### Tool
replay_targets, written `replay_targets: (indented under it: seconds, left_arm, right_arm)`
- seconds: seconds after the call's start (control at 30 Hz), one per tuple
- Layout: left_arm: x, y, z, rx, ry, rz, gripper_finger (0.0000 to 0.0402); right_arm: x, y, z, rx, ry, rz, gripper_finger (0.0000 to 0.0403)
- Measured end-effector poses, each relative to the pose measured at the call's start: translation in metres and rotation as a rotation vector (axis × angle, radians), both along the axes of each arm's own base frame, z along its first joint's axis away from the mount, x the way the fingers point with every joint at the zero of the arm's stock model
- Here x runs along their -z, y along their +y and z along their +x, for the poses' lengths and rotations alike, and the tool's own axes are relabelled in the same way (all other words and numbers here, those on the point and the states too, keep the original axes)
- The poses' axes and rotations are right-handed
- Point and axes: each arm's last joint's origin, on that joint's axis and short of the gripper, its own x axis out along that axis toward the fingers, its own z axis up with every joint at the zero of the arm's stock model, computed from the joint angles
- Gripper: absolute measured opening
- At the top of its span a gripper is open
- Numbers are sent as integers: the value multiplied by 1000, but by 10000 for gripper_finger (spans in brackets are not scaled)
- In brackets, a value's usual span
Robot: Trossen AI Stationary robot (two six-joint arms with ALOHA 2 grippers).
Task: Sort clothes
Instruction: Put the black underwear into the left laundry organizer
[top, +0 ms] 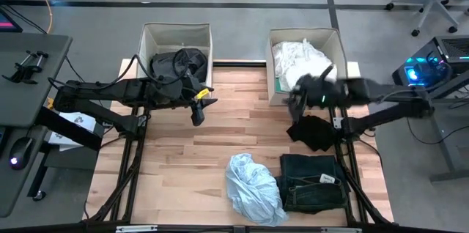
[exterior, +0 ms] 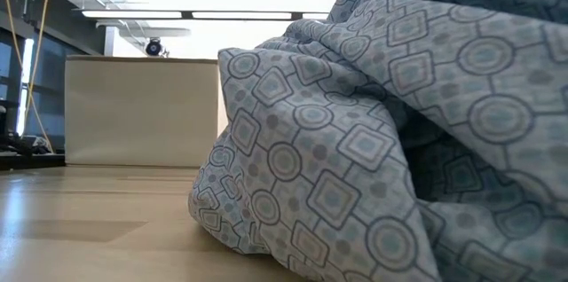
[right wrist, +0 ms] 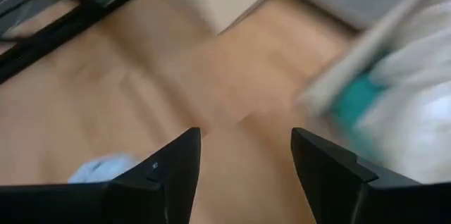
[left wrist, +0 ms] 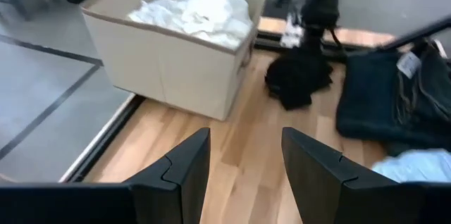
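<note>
On the table's near right, the limp black garment (top: 311,132) should bunch easily if pinched mid-heap by the spread, empty right gripper (top: 293,101); left gripper (top: 198,118) likewise spread, empty.

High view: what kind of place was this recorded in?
Probably a lab or workshop, not a home: a wooden table on a grey concrete floor, a desk with a mouse at left, a lit computer and office chair base at right.

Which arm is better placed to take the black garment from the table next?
Probably the right. Its open gripper hovers just beside the black garment, empty. The left gripper, also open, is across the table near the bin of dark clothes.
</note>
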Motion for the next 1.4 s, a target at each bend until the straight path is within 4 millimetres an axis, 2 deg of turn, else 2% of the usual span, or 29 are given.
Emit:
replay_targets:
  seconds: [0.17, 0.27, 0.33, 0.47, 0.53, 0.7, 0.9, 1.03, 1.13, 1.23, 1.3, 1.4]
  left_arm:
    - [5, -2, -2, 59, 56, -30, 161]
    - [7, -3, -3, 93, 81, -53, 161]
    - [8, -4, -4, 127, 95, -73, 161]
    - [10, -8, -5, 203, 123, -116, 161]
    - [12, -12, -6, 236, 139, -130, 161]
    - [15, -22, -9, 291, 181, -146, 161]
    - [19, -34, -14, 314, 239, -180, 161]
    - [20, -39, -16, 307, 242, -196, 161]
    - [20, -40, -16, 278, 236, -193, 161]
    - [19, -39, -15, 241, 219, -186, 161]
    - [17, -38, -13, 224, 188, -177, 161]
    - [11, -37, -9, 215, 115, -168, 161]
  right_arm:
    - [23, 41, 19, -28, 91, 252, 209]
    - [45, 51, 23, 72, 274, 418, 209]
    - [59, 52, 21, 182, 437, 461, 209]
    - [81, 42, 16, 459, 708, 409, 209]
    - [90, 35, 15, 542, 789, 367, 209]
    - [134, 15, 15, 544, 856, 373, 209]
    - [188, -6, -5, 579, 894, 415, 206]
    - [213, -10, -12, 545, 852, 440, 165]
    - [218, -9, -13, 522, 827, 455, 99]
    - [213, -7, -10, 478, 831, 453, 24]
    - [198, -6, -3, 421, 828, 459, 15]
    - [166, -5, 5, 334, 852, 495, 27]
